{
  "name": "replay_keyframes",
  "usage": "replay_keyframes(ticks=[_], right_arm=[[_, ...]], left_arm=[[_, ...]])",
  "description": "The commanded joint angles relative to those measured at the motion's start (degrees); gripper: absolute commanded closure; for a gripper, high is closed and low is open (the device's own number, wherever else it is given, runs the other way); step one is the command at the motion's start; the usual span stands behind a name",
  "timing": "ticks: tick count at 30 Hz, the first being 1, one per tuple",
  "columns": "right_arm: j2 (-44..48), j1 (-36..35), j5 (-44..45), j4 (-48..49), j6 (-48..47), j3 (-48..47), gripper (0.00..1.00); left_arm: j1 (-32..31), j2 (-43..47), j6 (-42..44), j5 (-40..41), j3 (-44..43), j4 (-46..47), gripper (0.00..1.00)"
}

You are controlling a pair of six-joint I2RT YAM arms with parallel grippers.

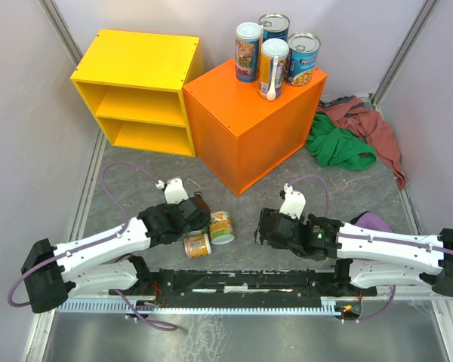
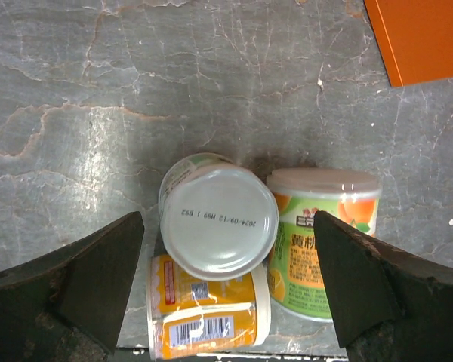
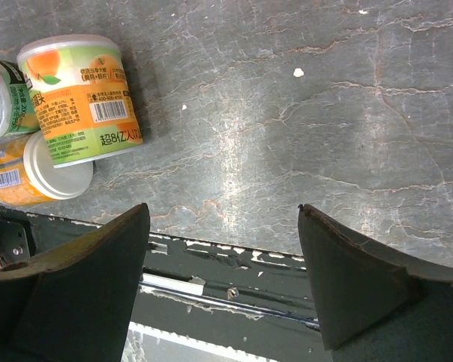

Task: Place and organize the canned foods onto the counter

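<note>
While four cans stand upright in a cluster on the counter, three more sit bunched together on the table in front of it. The left gripper hangs over these three with its jaws spread wide and holds nothing. A date-stamped can lies between its fingers, a yellow can on its side just below it and a green-orange can just beside it. The right gripper is likewise spread and empty, over bare table, apart from the three. A yellow shelf stands left of the counter.
</note>
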State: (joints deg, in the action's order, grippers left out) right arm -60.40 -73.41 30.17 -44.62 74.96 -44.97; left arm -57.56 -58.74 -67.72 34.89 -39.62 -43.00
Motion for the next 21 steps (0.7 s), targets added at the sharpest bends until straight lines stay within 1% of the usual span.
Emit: replay_keyframes(ticks=[1,11,21], right_arm=[[1.17,-0.42,3.12,0.97,1.09,-0.39,0.13],[1.31,-0.42,3.77,1.74,1.4,-0.31,0.13],[-0.93,-0.31,3.8,2.69,-0.05,-1.09,0.12]], left_arm=[[2.89,-1.63,6.28,-3.11,1.24,6.22,0.01],[5.89,-4.73,9.41,-6.3,2.04,8.48,0.01],[7.18,-6.08,9.92,-8.54,4.94,11.46,0.0]])
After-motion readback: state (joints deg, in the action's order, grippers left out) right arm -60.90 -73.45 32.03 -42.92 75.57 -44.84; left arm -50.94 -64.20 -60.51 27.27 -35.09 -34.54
